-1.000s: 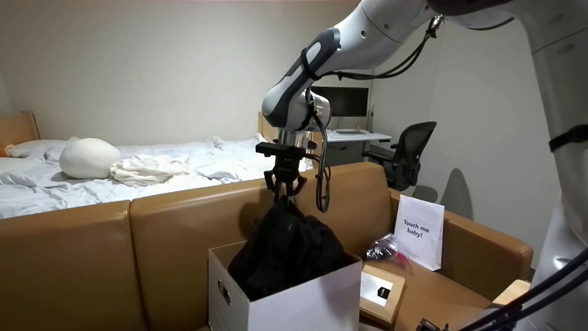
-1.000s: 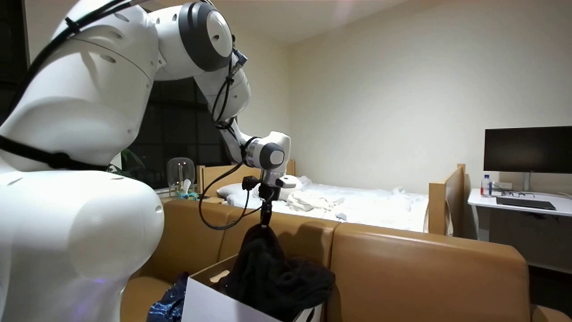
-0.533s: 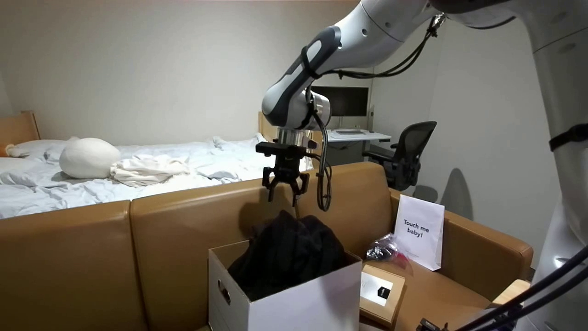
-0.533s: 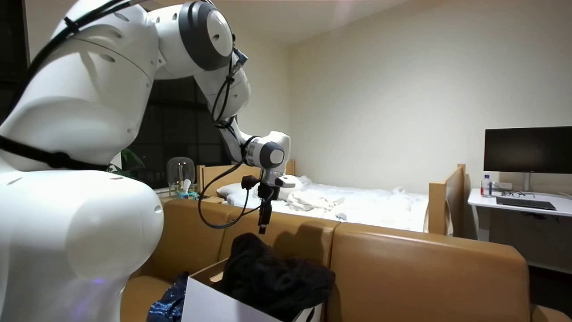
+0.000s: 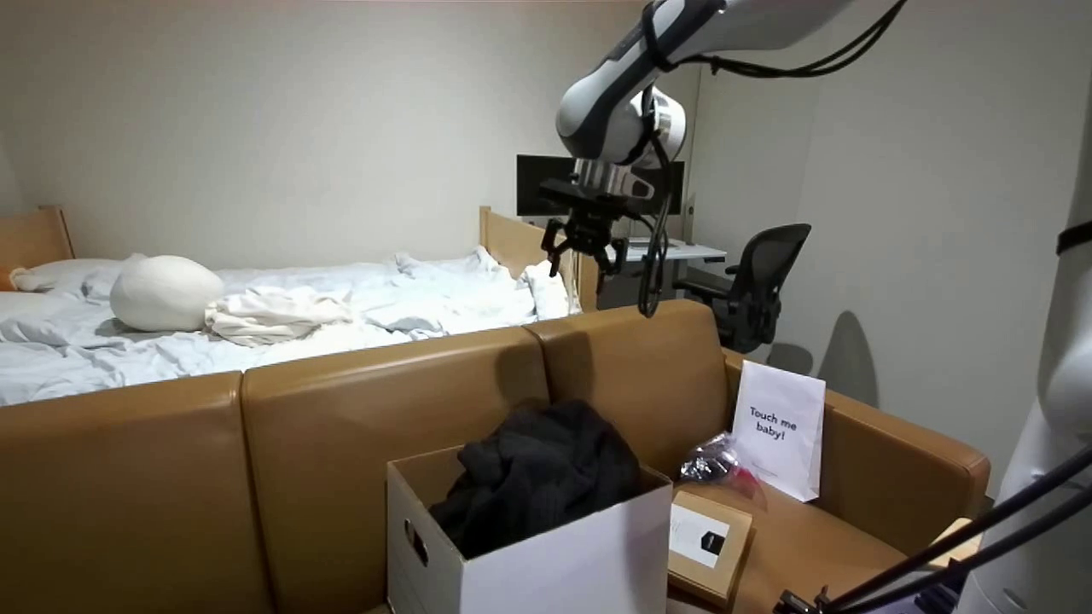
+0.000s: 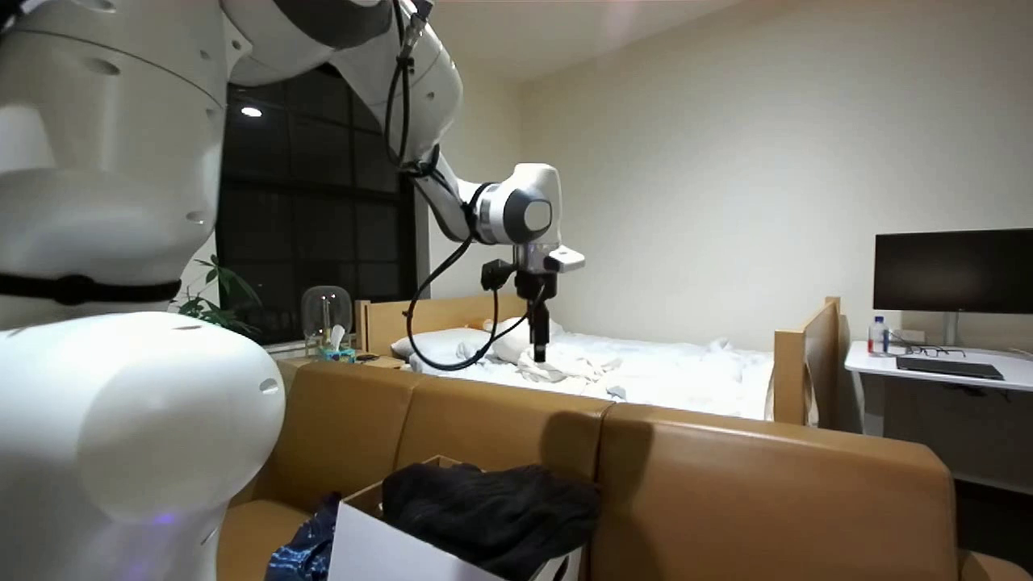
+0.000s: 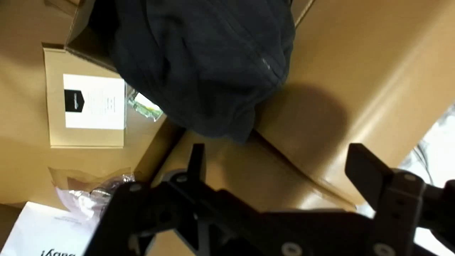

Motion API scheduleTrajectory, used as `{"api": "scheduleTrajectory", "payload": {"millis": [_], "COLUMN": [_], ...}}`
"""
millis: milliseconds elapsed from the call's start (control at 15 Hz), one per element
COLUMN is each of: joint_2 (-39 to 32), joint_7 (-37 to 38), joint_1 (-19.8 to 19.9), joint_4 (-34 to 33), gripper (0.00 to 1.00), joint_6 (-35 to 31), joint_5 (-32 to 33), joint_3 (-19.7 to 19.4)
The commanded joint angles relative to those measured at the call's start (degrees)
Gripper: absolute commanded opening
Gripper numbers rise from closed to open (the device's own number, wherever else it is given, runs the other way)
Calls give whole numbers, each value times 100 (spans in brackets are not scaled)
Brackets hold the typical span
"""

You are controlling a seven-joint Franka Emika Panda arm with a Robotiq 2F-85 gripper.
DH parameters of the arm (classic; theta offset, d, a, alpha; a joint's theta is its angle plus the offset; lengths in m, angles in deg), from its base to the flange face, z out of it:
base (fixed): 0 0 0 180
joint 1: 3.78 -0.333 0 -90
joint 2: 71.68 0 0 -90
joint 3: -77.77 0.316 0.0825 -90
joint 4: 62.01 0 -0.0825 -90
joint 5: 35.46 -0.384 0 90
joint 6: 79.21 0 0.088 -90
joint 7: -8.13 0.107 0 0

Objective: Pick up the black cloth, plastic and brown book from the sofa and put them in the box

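Note:
The black cloth [image 5: 542, 469] lies heaped in the white box [image 5: 563, 563], its top rising above the rim; in the wrist view the cloth [image 7: 202, 64] overhangs the box's edge. To the box's side on the sofa [image 5: 819, 537] is the brown book [image 5: 734, 554], flat, with a white label; the wrist view shows the book [image 7: 85, 137] too. Clear crinkled plastic [image 5: 712, 460] rests behind the book, and the plastic [image 7: 89, 195] is partly behind a finger in the wrist view. My gripper [image 5: 578, 271] is open and holds nothing, high above the sofa back, apart from the cloth.
A white paper bag [image 5: 781, 431] leans on the sofa's armrest beside the plastic. The sofa backrest [image 6: 726, 484] runs behind the box. A small green-and-white packet [image 7: 145, 106] lies by the book. Blue patterned fabric [image 6: 303, 545] is near the robot's base.
My gripper has opened and let go of the black cloth, then risen and moved away from above the box. The cloth's raised peak has slumped down into the heap.

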Motion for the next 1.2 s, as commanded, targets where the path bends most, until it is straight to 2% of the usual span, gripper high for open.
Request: {"api": "scheduleTrajectory", "payload": {"millis": [0, 67, 200, 467, 600, 733, 800, 933, 1133], "joint_2": [586, 623, 577, -147, -652, -982, -632, -955, -1042], "joint_7": [-158, -236, 32, 291, 670, 1496, 784, 1210, 1272], "joint_1": [585, 777, 1125, 1679, 1729, 1473, 1664, 1575, 1515], "joint_4": [423, 500, 608, 384, 266, 202, 398, 288, 168], "gripper": [100, 100, 100, 100, 100, 100, 100, 100, 100], "joint_6": [-525, -723, -1315, -2394, -3117, -3615, -3265, -3545, -3555], "joint_5": [144, 85, 355, 400, 655, 1028, 703, 873, 873], "joint_3": [-118, -205, -438, -891, -1150, -1569, -1318, -1469, -1497]}}
